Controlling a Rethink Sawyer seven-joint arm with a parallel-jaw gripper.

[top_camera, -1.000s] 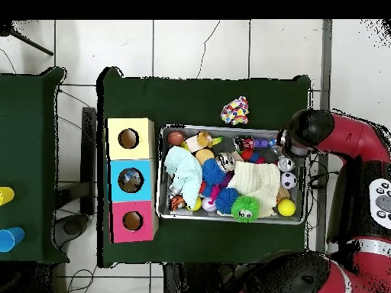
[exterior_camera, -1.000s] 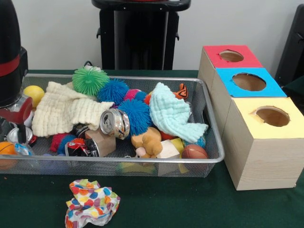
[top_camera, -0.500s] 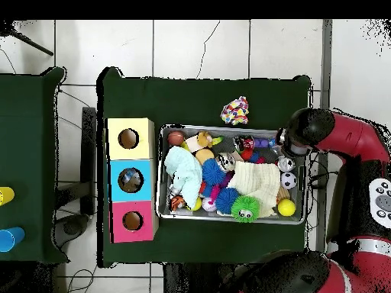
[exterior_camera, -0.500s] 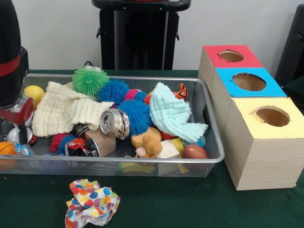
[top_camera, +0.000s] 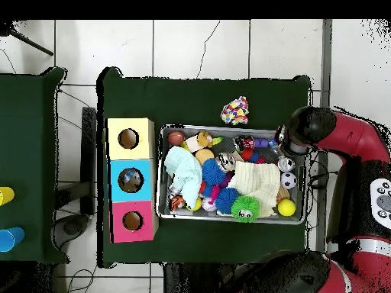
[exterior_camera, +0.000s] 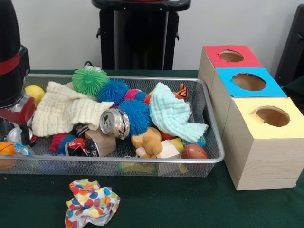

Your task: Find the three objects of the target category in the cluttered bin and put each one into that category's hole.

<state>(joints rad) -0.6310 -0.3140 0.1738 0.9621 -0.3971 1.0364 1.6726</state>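
Covering the surface, a dark green cloth. Sitting on it, the wire bin, heaped with toys and cloths. Standing just beside it, three wooden boxes with round holes. Hanging over the bin's end, the red and black arm; pincer wide open. Clear plastic pieces not being made out.

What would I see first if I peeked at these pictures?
Probably the wire bin stuffed with toys: a spiky green ball at the back and fuzzy blue ones beside a shiny crushed can. Next, three wooden boxes beside it, topped red, blue and yellow. A dotted cloth lies outside in front.
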